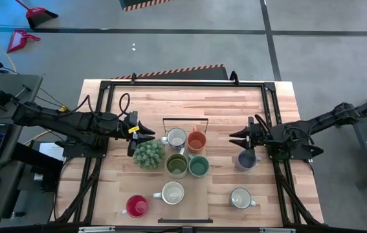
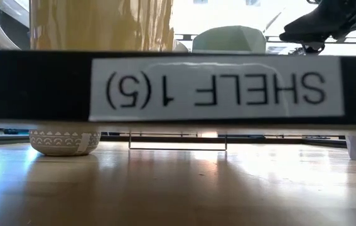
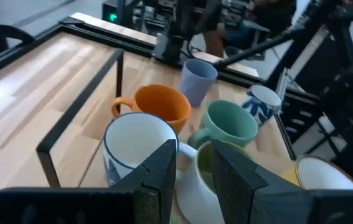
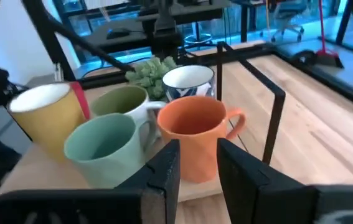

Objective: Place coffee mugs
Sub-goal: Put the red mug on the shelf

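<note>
Four mugs cluster mid-worktop (image 1: 235,107) beside the black wire rack (image 1: 184,121): white-and-blue mug (image 1: 176,138), orange mug (image 1: 197,140), olive green mug (image 1: 177,165) and teal mug (image 1: 199,166). We see the blue-grey mug (image 1: 246,159) standing just under the right end effector (image 1: 243,138), whose fingers sit narrowly parted, empty. The left end effector (image 1: 145,133) hovers by the spiky plant (image 1: 148,154), also slightly parted and empty. Nearer the front edge stand a red mug (image 1: 136,206), a yellow one and a blue-patterned white one.

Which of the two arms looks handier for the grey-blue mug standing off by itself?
Probably the right. In the high view its pincer hangs right beside the blue-grey mug, while the left pincer sits across the table by the plant, with the mug cluster between.
</note>
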Controlling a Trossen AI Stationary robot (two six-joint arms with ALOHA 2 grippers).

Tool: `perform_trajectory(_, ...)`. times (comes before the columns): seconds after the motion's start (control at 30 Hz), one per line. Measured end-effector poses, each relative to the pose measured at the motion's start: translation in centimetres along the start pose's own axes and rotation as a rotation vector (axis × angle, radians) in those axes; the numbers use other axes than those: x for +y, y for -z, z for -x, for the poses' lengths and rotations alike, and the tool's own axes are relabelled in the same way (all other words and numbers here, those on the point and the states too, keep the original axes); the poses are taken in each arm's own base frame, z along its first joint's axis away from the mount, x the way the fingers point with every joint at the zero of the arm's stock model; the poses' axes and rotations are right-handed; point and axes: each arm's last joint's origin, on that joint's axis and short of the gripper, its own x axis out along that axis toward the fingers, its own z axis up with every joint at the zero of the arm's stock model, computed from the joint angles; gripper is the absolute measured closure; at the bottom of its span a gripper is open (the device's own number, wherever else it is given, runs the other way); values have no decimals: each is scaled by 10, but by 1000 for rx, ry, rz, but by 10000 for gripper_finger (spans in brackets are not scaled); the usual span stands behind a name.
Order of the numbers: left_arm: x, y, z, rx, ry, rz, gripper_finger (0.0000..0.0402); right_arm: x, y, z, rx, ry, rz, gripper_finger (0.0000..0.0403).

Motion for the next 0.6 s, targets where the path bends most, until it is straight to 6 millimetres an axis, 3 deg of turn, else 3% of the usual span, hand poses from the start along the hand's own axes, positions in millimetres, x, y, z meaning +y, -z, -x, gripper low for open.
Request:
perform_trajectory(0.3,0,0,0,-3,4,81,314,-7,23,3,219,89,-11,316)
perform_trajectory(0.47,-3,-7,0,-68,39,213,314,-8,23,3,224,95,11,316)
perform_trajectory(0.6,-7,-10,1,-62,153,208,314,-9,22,3,205,129,24,316)
